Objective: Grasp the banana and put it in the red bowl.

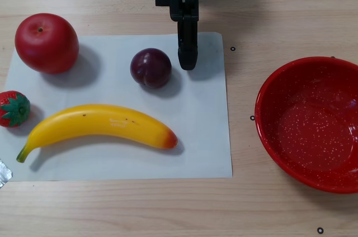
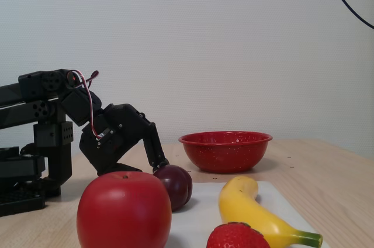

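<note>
In the other view, which looks straight down, a white sheet lies on a pale wooden table. The banana lies across the lower half of the sheet, its green stem pointing to about 8 o'clock and its orange-red end to about 3 o'clock, with a few brown specks along the top. It lies free, with nothing touching it.

The bowl sits on bare wood off the sheet's right edge, at about 3 o'clock from the banana and well apart from it. Its inside shows only fine white speckles.

A dark plum rests at about 12 o'clock from the banana's orange end. An apple stands at the sheet's upper left corner, and a strawberry lies at the left edge, near the banana's stem end. A scrap of silver foil shows at about 7 o'clock from the stem.

The black arm enters from 12 o'clock. The gripper points down toward 6 o'clock, its tip just beside the plum, at the plum's 3 o'clock. The fingers read as one narrow dark bar with no gap between them, so the jaws look closed and hold nothing.

In the fixed view, low at table level, the gripper slopes down to the plum, tip right at its top left; contact cannot be told. The banana lies in front at right, the bowl behind it.
</note>
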### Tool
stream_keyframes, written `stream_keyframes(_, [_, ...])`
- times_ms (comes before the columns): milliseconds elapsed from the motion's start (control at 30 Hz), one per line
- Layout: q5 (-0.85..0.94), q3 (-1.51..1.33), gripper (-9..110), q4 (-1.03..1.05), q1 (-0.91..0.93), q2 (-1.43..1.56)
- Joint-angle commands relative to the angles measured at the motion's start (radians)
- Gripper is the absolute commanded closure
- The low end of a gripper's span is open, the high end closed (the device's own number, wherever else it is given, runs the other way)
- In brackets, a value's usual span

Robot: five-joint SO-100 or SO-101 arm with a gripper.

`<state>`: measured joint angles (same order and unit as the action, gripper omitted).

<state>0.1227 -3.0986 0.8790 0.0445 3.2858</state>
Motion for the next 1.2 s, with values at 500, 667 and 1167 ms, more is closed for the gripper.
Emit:
stream_keyframes(500, [-0.060, -0.005, 101, 0.012, 0.048, -0.011])
stream_keyframes(667, [-0.060, -0.005, 101, 0.014, 0.048, -0.011])
stream_keyframes(1167, [-0.015, 0.287, 101, 0.138, -0.009, -0.196])
